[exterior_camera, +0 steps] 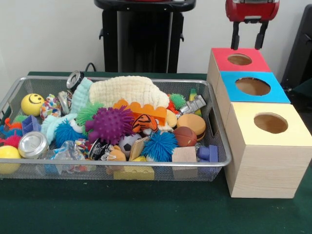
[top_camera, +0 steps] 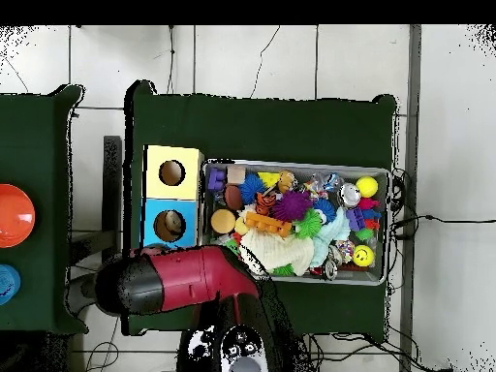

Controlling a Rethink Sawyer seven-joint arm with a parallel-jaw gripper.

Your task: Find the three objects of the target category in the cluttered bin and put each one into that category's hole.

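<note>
I see the green tabletop [exterior_camera: 146, 214] carrying the mesh bin [exterior_camera: 214, 131], crammed with toys, beside three boxes. My gripper [exterior_camera: 248, 41] hangs open and empty above the red-topped box's hole [exterior_camera: 239, 59].

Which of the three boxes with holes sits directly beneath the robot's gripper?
The red-topped box, farthest back in the front view. The gripper hangs open right above its hole; the blue-topped box and yellow-topped box lie nearer the camera.
</note>
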